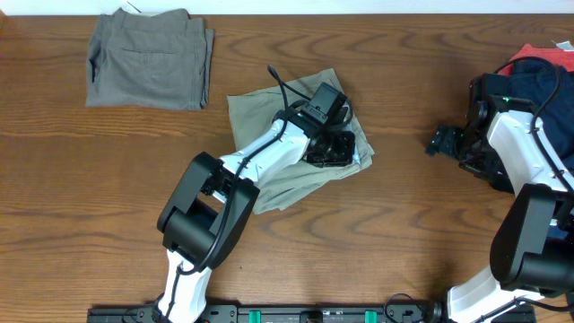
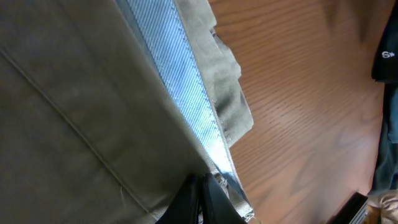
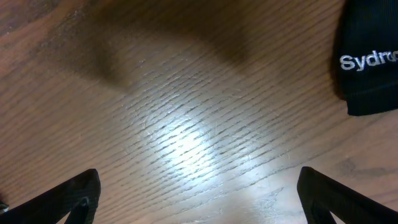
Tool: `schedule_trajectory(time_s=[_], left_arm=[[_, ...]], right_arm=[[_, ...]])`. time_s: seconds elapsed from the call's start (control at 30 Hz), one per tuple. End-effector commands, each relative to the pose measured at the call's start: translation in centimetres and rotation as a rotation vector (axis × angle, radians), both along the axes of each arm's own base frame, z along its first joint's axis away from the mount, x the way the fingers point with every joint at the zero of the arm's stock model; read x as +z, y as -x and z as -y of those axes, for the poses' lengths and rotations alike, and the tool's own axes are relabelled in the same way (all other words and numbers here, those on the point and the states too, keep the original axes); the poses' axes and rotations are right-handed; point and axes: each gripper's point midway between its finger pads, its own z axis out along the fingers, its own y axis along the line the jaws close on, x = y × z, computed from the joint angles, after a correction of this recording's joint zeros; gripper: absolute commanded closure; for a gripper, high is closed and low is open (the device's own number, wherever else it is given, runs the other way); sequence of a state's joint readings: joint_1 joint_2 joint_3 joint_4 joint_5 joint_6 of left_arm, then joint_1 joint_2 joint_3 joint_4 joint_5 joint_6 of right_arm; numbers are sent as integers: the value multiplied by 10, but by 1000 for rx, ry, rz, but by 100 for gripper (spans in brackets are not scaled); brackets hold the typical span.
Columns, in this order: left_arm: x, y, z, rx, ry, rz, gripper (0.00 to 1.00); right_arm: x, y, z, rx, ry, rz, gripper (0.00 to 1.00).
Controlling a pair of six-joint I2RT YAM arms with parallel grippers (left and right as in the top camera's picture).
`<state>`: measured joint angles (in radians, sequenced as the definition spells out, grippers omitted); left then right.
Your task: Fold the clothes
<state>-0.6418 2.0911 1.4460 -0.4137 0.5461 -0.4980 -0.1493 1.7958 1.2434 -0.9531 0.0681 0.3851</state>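
olive-green woven garment (image 2: 81, 106) fills the left and middle; its pale blue twill lining strip (image 2: 180, 81) runs diagonally from far to near; the black left gripper (image 2: 200, 190), fingers pressed together, pinches it at the near edge; brown wood-grain table (image 2: 298, 93) shows on the right; dark white-printed cloth (image 2: 387, 56) at the right edge

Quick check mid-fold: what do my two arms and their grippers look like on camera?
Both match: the left arm and right arm have smooth white link shells and bulky black joint housings. The left gripper and right gripper are black, jaws included. A thin black cable loops off the left wrist; a small green light glows on a right-arm joint.
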Motion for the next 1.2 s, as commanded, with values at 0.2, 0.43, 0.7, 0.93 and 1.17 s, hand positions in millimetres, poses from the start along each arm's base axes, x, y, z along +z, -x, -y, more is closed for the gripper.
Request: schedule_trajectory(time_s=[0.2, 0.43, 0.7, 0.93, 1.17], left_arm=[[-31, 13, -13, 39, -60, -51, 94], [-44, 31, 0, -7, -37, -20, 94], [-35, 73, 40, -123, 47, -54, 94], [21, 82, 60, -192, 196, -26, 94], [89, 55, 43, -117, 239, 128, 94]], right_arm=[[9, -4, 3, -3, 15, 27, 1], [9, -4, 3, -3, 15, 27, 1], [9, -4, 3, -3, 15, 27, 1], [9, -4, 3, -3, 15, 27, 1], [9, -4, 3, -3, 15, 27, 1]])
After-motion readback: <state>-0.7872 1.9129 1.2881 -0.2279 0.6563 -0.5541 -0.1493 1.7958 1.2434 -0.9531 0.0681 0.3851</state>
